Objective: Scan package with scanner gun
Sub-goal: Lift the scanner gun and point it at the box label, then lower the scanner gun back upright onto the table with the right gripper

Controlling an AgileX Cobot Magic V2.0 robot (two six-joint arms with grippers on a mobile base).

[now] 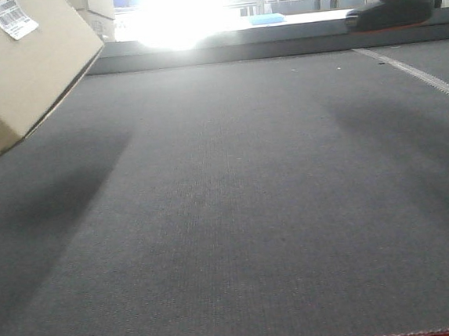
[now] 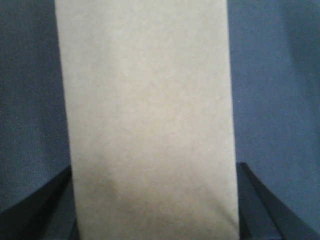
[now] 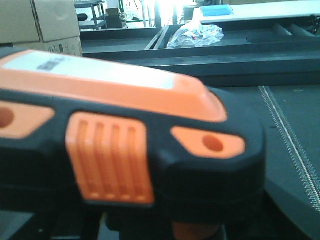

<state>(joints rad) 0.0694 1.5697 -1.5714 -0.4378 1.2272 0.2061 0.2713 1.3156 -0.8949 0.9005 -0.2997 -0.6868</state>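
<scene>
- Up at 10 o'clock in the front view, package (image 1: 20, 76) hangs clear of the grey mat (image 1: 236, 214), tilted, one corner low.
- White label (image 1: 10, 17) sits on its top face, near the frame's top edge.
- Left gripper (image 2: 152, 200): fingers (image 2: 30, 212) pressed on both side faces of the package, pinching it across the width.
- Scanner gun (image 1: 392, 10) is at 1 o'clock, off the mat, black foot of its handle at the bottom, head above the frame, well apart from the package.
- Right gripper: not visible, since the scanner fills the right wrist view. Cannot tell how its fingers stand; likely holding it, as the gun is in the air.
- Progress, my read: both pickups done, both items raised. Left to do: line the nose up with the label, pull the trigger, set things down.
- No beam or light on the label visible, so scan looks not yet done.
- Room: wide bare mat between the two, nothing in the way.
- Edges: raised dark ledge (image 1: 238, 50) at 12 o'clock, stitched seam (image 1: 421, 76) running toward 3 o'clock, red border at 6 o'clock.
- Window glare at 12 o'clock could wash out the label.
</scene>
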